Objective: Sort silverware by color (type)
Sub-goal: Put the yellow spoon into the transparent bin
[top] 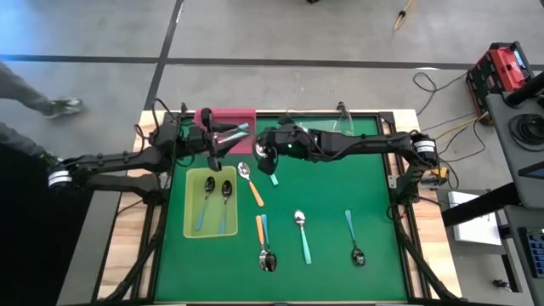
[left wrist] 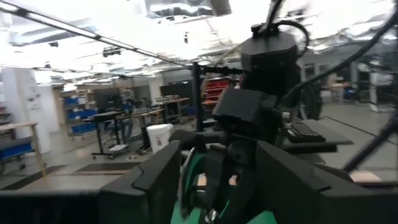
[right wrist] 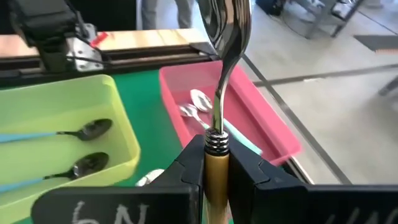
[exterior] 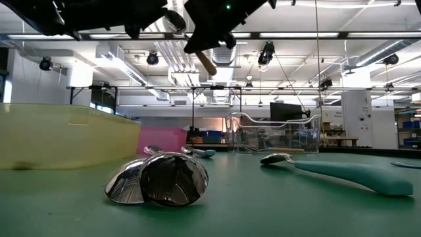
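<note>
My right gripper (top: pixel 263 154) hovers over the far middle of the table, near the pink tray (top: pixel 226 121), and is shut on an orange-handled spoon (right wrist: pixel 219 93). My left gripper (top: pixel 212 158) hangs open above the near part of the pink tray, touching nothing. The yellow-green tray holds two light-blue-handled spoons (top: pixel 223 204). The pink tray holds teal-handled spoons (right wrist: pixel 205 109). On the green mat lie an orange spoon (top: pixel 252 184), an orange and teal pair (top: pixel 264 243), and two more teal ones (top: pixel 302 235) (top: pixel 353 237). My right gripper pinches the orange spoon between its two fingers on the handle just behind the metal neck (right wrist: pixel 215 163). The spoon stands across the fingers, its bowl (right wrist: pixel 224 18) sticking up. The handle's free end (exterior: pixel 206 63) pokes out below. The spoon is lifted clear of the table.
A clear tray (top: pixel 342 125) sits at the table's far edge, right of the pink one. A teal handle (top: pixel 274 178) shows on the mat just under my right gripper. The two grippers hang close together. A person's legs and shoe (top: pixel 59 106) are beyond the table's far left corner.
</note>
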Available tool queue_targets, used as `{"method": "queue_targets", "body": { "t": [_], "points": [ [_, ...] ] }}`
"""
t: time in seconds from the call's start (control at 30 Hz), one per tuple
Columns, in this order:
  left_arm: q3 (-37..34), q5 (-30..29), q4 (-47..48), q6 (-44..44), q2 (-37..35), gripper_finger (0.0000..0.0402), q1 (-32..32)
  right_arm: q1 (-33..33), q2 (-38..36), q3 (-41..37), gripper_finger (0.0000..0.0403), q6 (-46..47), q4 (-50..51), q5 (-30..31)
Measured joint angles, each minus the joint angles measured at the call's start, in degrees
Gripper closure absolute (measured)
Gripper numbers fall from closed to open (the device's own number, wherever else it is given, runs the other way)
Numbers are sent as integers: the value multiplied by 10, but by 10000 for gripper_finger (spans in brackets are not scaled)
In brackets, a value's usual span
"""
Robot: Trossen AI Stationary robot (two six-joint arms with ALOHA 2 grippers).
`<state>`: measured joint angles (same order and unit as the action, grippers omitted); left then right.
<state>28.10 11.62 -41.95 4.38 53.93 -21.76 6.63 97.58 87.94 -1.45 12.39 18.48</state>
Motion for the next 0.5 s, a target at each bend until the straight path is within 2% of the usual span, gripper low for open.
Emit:
{"method": "queue_targets", "body": {
  "t": [0.17, 0.5],
  "points": [
    [0, -11, 21, -4, -16, 183, -21, 3, 0, 35, 376, -2, 70, -1],
    [0, -12, 67, -6, -34, 149, -52, 49, 0, 121, 376, 9, 305, 11]
  ]
}}
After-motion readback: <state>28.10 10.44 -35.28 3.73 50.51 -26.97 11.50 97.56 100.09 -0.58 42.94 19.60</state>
